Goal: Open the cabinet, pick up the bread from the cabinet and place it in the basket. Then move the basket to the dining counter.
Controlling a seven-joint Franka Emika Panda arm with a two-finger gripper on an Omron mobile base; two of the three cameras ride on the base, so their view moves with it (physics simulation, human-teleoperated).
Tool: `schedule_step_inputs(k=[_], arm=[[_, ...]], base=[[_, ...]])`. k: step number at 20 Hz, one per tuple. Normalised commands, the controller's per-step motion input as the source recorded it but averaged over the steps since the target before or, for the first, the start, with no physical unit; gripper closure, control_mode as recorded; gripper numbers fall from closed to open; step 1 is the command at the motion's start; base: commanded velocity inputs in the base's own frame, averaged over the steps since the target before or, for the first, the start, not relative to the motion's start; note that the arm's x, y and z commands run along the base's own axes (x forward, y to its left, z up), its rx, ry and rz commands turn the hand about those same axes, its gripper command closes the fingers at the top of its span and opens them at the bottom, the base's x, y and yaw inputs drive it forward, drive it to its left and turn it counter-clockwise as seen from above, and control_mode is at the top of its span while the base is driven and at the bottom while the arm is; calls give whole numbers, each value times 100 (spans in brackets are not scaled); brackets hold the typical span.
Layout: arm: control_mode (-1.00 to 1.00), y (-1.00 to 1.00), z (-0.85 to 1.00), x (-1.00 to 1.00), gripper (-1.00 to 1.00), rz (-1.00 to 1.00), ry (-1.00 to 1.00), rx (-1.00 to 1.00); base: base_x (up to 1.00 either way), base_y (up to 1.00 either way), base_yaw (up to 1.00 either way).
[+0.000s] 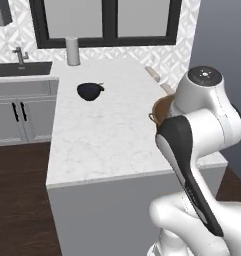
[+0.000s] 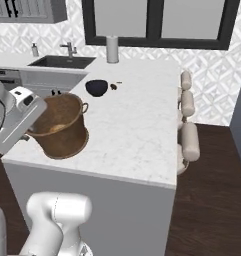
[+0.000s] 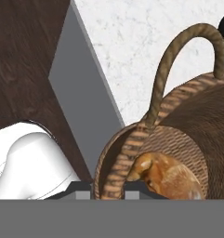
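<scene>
Bright even rendered light, soft faint shadows, no glare, slightly soft low-resolution edges

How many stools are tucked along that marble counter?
3, as far as shows. In the right base view they line the counter's right side: a far stool, a middle stool and a near stool. More may be hidden beyond them.

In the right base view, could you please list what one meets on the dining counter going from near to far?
Basket with the gripper at its rim → black bowl → white cylinder by the window.
</scene>
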Motion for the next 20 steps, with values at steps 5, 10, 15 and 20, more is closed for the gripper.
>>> schedule_step_inputs(k=[5, 10, 15, 20], arm=[[100, 0, 0, 0, 100, 0, 0, 0], [100, 0, 0, 0, 100, 0, 0, 0], [-100, 0, -9, 11, 100, -5, 0, 1], [-100, 4, -36, 98, 100, -1, 4, 3]], base=[[47, -35, -5], [45, -19, -17], [11, -2, -10], [0, 0, 0]])
